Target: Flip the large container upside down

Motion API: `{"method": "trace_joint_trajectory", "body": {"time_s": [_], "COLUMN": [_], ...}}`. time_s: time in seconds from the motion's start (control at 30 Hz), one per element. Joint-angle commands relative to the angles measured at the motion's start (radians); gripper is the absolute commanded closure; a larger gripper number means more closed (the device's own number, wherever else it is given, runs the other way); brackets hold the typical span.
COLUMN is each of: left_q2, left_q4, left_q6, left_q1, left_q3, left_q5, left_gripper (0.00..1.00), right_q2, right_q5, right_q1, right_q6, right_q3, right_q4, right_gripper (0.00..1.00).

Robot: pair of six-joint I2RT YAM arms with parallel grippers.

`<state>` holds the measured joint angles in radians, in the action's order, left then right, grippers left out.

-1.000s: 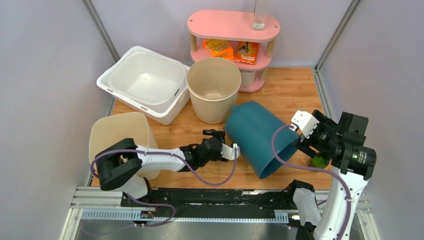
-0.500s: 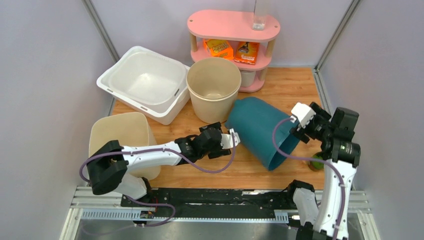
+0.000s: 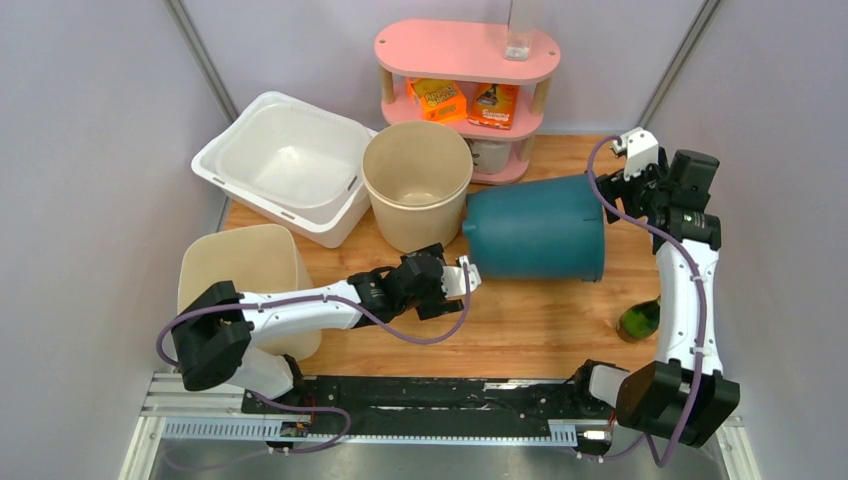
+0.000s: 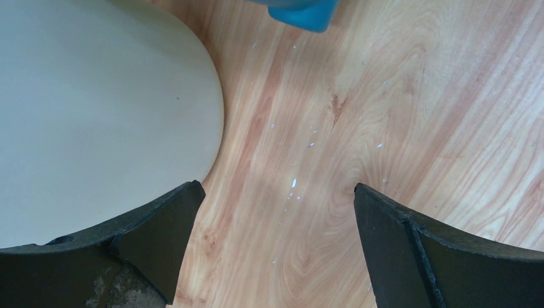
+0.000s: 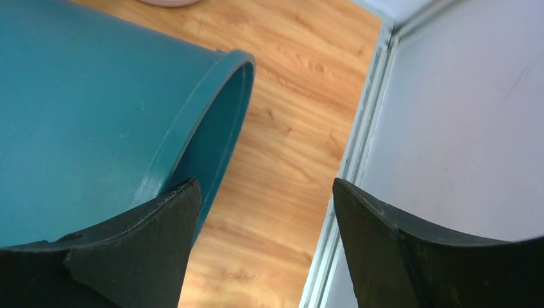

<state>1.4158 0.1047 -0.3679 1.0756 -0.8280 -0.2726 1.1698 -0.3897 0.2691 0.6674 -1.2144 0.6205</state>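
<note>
Smooth teal plastic container (image 3: pixel 535 228), matt beige plastic bucket (image 3: pixel 417 190), grained wooden table (image 3: pixel 540 322), glossy pink shelf (image 3: pixel 450 48)

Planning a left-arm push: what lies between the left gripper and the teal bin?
Bare wood tabletop separates the left gripper from the teal bin in the left wrist view; the beige bucket stands beside it.

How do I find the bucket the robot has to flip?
Look at the pink shelf at the back of the wooden table. Just in front of it, right of the upright cream bucket, is the teal bucket. It alone is teal, and it lies on its side.
</note>
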Motion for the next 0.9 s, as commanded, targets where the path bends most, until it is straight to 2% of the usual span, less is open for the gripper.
{"method": "trace_joint_trajectory", "body": {"time_s": [0.0, 0.17, 0.27, 0.33, 0.43, 0.57, 0.67, 0.8, 0.87], "left_q2": [-0.018, -0.008, -0.002, 0.004, 0.01, 0.012, 0.002, -0.016, -0.027], "left_q4": [0.023, 0.039, 0.046, 0.046, 0.04, 0.031, 0.038, 0.112, 0.157], "left_q6": [0.001, 0.003, 0.017, 0.028, 0.039, 0.053, 0.072, 0.183, 0.25], "left_q1": [-0.017, -0.03, -0.032, -0.032, -0.032, -0.034, -0.035, -0.062, -0.094], "left_q3": [-0.037, -0.047, -0.058, -0.063, -0.068, -0.068, -0.071, -0.107, -0.128], "left_q5": [0.036, 0.052, 0.064, 0.074, 0.082, 0.085, 0.085, 0.084, 0.102], "left_gripper": [0.0, 0.0, 0.0, 0.0, 0.0, 0.0, 0.0, 0.0, 0.0], "right_q2": [-0.003, 0.021, 0.081, 0.124, 0.175, 0.207, 0.218, 0.208, 0.218], "right_q5": [0.086, 0.239, 0.297, 0.173, -0.113, -0.415, -0.506, -0.49, -0.493], "right_q1": [0.027, 0.038, 0.093, 0.156, 0.245, 0.274, 0.272, 0.27, 0.26], "right_q6": [-0.129, -0.133, -0.21, -0.261, -0.276, -0.245, -0.242, -0.258, -0.256], "right_q3": [-0.044, -0.084, -0.203, -0.322, -0.441, -0.411, -0.316, -0.231, -0.204], "right_q4": [0.109, 0.176, 0.248, 0.363, 0.565, 0.704, 0.719, 0.654, 0.639], "right_gripper": [0.18, 0.18, 0.19, 0.19, 0.18, 0.2, 0.23, 0.24, 0.28]}}
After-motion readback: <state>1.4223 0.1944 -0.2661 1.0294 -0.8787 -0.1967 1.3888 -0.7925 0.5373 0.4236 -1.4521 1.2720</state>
